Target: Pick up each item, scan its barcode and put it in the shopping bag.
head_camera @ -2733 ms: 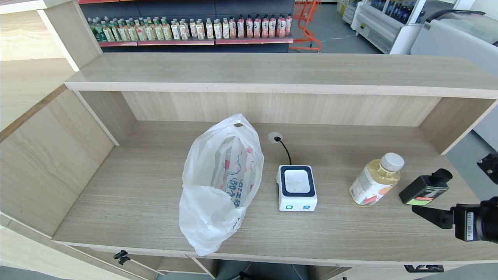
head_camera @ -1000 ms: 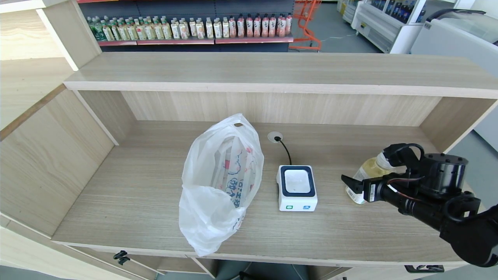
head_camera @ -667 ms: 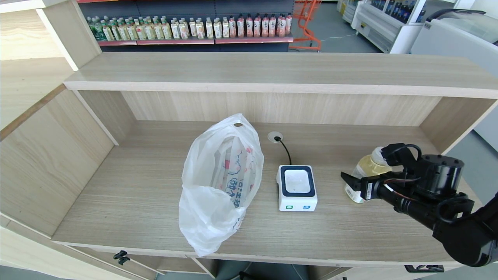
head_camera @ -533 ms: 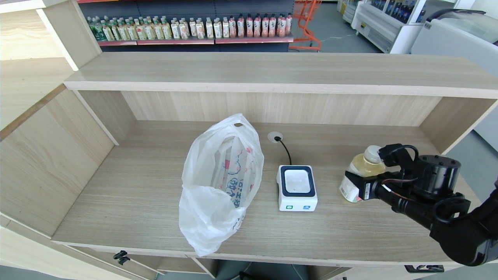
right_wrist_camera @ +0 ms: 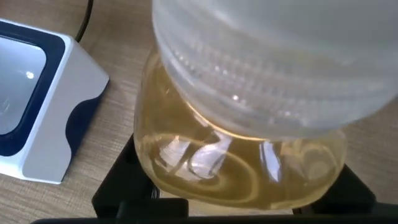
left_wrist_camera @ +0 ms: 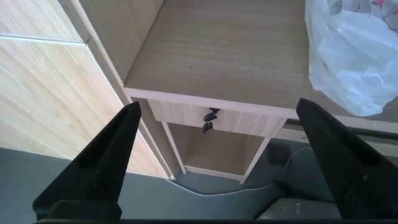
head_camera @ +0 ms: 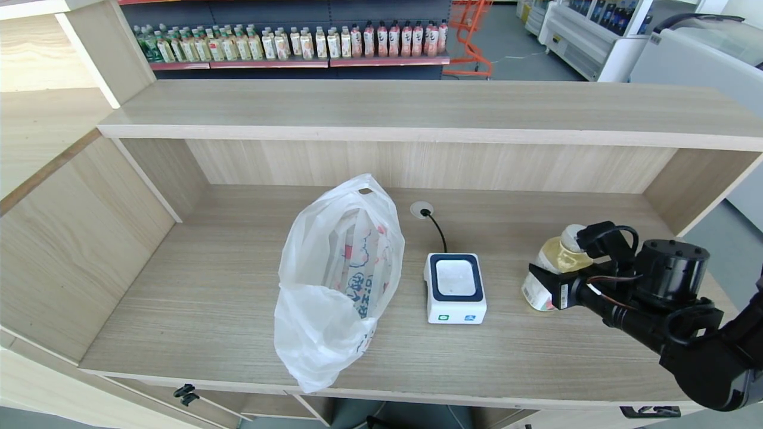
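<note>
Bottle gripped beside scanner

Bottle, pale yellow liquid, label print unreadable, is tilted to the right of the scanner on the bench, pinched by the right tool. Shopping bag, red and blue print, stands left of the scanner. Left tool: spread.

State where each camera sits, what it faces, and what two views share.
Head view: high, looking down at counter, shopping bag, scanner, bottle; right arm shows.
Left wrist view: low at the counter's front edge; open left tool shows.
Right wrist view: close on the bottle in the right tool.
Head and right wrist views share scanner and bottle.
</note>
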You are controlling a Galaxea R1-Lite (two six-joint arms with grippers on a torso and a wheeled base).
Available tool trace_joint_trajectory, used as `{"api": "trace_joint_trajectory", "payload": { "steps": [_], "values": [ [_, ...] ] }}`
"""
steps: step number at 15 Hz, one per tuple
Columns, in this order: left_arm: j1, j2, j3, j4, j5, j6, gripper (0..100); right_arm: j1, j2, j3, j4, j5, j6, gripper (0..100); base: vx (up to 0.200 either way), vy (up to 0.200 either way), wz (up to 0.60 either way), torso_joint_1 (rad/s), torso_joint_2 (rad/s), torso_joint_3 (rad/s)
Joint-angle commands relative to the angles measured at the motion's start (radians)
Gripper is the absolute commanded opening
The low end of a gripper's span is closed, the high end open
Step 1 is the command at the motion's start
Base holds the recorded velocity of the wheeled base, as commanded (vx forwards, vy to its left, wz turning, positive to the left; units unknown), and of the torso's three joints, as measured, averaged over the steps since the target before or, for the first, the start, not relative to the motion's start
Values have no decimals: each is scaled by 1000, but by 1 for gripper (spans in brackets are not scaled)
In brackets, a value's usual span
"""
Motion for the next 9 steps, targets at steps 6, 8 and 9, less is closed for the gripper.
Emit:
{"api": "trace_joint_trajectory", "payload": {
  "steps": [6,8,9],
  "values": [
    [-1,0,0,0,1,0,100,-8,-549,-209,638,237,257,0,0,0,0,0,0,0],
    [-1,0,0,0,1,0,100,-10,-695,-212,752,469,280,0,0,0,0,0,0,0],
    [-1,0,0,0,1,0,100,-17,-730,-200,762,550,284,0,0,0,0,0,0,0]
  ]
}}
